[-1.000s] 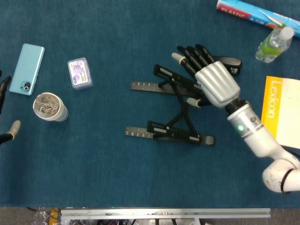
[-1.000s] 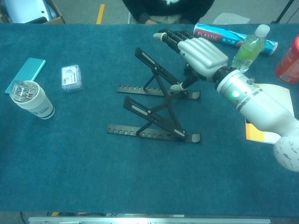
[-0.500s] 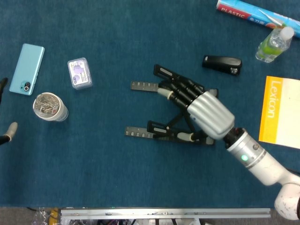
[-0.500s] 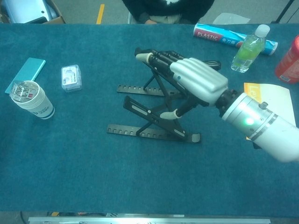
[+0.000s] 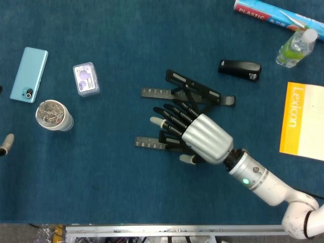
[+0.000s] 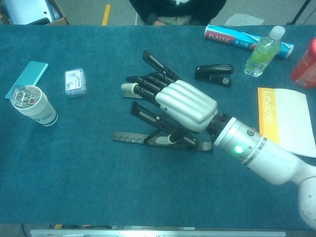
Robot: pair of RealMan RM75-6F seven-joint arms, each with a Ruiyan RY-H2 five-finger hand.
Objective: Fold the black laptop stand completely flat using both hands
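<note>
The black laptop stand (image 5: 195,86) stands unfolded in the middle of the blue cloth, its support bars still raised off the two notched rails (image 6: 129,138). My right hand (image 5: 198,136) lies over the stand's near half, fingers straight and spread, pointing to the far left, with nothing gripped. In the chest view the right hand (image 6: 181,102) hovers above the crossed bars, its thumb down by the near rail. It hides the stand's middle. Of my left hand only a fingertip (image 5: 5,142) shows at the left edge of the head view.
A phone (image 5: 29,74), a paper cup (image 5: 53,115) and a small clear box (image 5: 85,79) lie to the left. A black stapler (image 5: 240,69), a bottle (image 5: 296,47), a plastic-wrap box (image 5: 273,15), a yellow book (image 5: 304,121) and a red can (image 6: 306,61) sit to the right.
My right hand has swept from the stand's far right end across it to its near middle, uncovering the stapler. The left hand's fingertip has slid further out of view.
</note>
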